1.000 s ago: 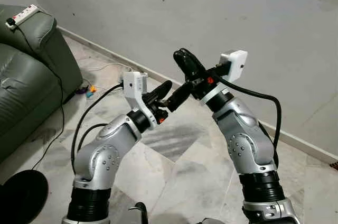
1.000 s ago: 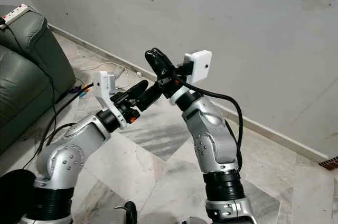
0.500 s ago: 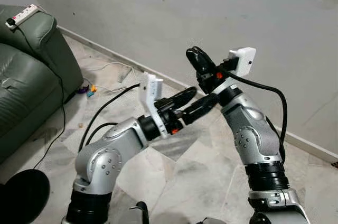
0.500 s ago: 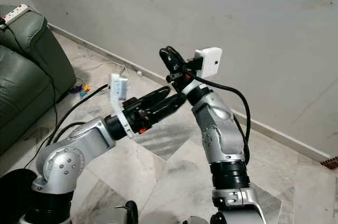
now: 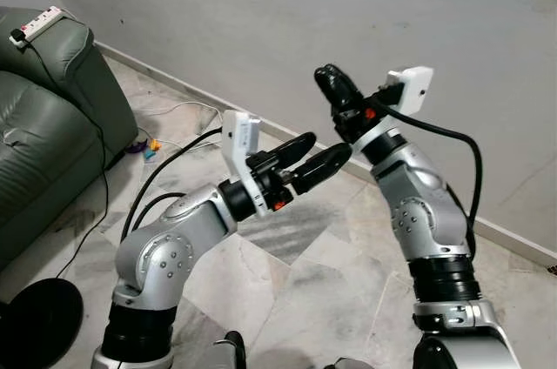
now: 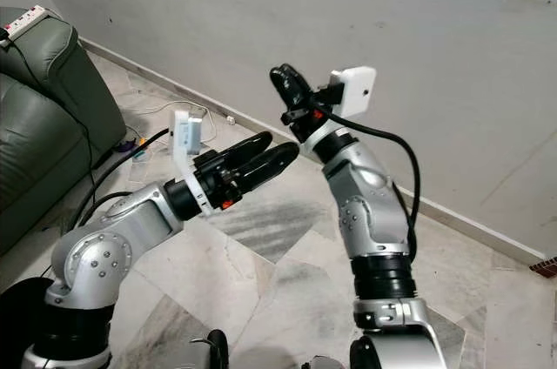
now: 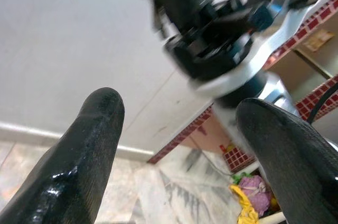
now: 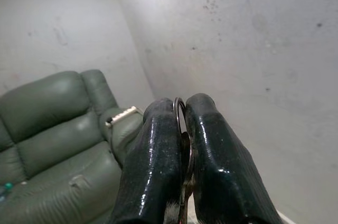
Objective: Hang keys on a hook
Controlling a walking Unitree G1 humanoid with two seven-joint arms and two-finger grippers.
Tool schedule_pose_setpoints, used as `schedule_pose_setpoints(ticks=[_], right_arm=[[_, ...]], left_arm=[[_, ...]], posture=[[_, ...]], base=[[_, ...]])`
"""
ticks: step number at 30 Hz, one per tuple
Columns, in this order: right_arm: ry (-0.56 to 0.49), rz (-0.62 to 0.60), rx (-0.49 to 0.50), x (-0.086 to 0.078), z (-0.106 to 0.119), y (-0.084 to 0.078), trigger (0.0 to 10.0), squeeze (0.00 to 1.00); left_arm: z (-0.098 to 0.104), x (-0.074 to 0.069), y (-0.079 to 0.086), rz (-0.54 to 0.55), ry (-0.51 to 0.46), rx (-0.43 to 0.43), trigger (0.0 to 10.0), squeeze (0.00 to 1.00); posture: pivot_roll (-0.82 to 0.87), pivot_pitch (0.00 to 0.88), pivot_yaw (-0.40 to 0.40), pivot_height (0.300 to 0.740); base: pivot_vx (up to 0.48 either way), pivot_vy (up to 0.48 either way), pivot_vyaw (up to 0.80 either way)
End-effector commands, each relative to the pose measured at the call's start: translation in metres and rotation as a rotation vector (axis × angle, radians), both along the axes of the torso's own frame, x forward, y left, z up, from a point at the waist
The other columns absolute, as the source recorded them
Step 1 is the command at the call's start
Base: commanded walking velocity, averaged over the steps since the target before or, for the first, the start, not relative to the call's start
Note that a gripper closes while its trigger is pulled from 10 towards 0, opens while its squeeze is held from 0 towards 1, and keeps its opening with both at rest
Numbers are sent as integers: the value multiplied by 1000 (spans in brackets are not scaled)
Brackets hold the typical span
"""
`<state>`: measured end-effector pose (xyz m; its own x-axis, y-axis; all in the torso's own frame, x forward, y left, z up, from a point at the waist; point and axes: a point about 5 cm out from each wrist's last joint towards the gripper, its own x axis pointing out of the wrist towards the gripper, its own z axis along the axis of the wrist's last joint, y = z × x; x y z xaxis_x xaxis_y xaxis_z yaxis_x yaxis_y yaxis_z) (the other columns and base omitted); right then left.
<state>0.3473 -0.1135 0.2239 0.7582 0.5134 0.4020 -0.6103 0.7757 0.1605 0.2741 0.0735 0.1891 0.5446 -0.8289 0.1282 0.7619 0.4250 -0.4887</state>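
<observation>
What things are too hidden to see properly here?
- Keys: right wrist view, just a ring edge peeks from the right claw; its black fingers cover the rest.
- Right claw's wrist: left wrist view, blurred.
- Colourful bits: left wrist view, the left claw's finger hides most.

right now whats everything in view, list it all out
sofa: one, green, at the robot's left
power strip: one, white, on the sofa arm
cables: white and black, on the floor by the wall
small bits: orange and purple, on the floor beside the sofa
round base: one, black, floor at lower left
key ring: one, metal, pinched in the right end effector
left end effector: fingers apart, pointing at the right arm
right end effector: raised toward the wall, shut on the key ring
</observation>
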Motion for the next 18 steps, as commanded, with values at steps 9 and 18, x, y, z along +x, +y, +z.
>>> schedule_pose_setpoints(ticks=[9, 18], right_arm=[[-42, 46, -5, -2, 7, 2, 10000, 0], [-57, 113, 32, -7, 13, -5, 10000, 0]], left_arm=[[5, 8, 17, 77, -39, 13, 10000, 0], [9, 27, 18, 80, -44, -16, 10000, 0]], posture=[[-41, 213, 38, 740], [-53, 218, 45, 740]], base=[[0, 0, 0], [0, 0, 0]])
